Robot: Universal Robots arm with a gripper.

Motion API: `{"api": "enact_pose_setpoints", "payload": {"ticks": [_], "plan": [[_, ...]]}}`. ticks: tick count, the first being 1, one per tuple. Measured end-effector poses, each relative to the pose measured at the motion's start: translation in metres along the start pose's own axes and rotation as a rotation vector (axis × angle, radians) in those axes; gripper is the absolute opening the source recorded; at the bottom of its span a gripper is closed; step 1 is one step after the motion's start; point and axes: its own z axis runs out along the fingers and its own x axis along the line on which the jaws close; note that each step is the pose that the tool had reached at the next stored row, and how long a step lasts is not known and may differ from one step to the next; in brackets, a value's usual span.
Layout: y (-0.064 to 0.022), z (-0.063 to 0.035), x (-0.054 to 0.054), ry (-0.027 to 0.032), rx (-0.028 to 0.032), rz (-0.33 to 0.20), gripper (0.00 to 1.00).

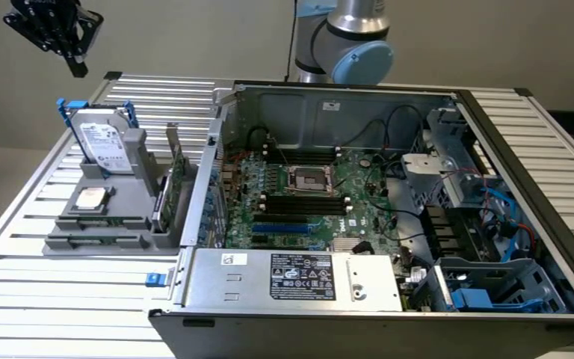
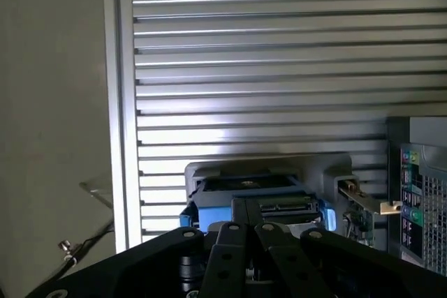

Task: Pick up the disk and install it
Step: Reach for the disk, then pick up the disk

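Nothing done yet: disk (image 1: 101,142) stands upright in its grey holder (image 1: 98,241) on my bench (image 1: 28,299), gripper (image 1: 75,67) hovers above it, jaws apparently closed on nothing.

Bright even light, glare on slats (image 2: 279,113)

Open air between hand (image 1: 74,66) and top of upright disk (image 1: 101,142). Green circuit card (image 1: 176,183) and computer case wall (image 1: 210,161) crowd it on the exterior view's right; bare desk (image 1: 23,224) on the left.
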Motion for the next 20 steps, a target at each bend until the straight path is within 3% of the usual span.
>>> {"api": "enact_pose_setpoints", "payload": {"ticks": [20], "plan": [[-0.0032,-0.0007,0.0004,0.0002,0.0000,-0.004,0.11]]}}
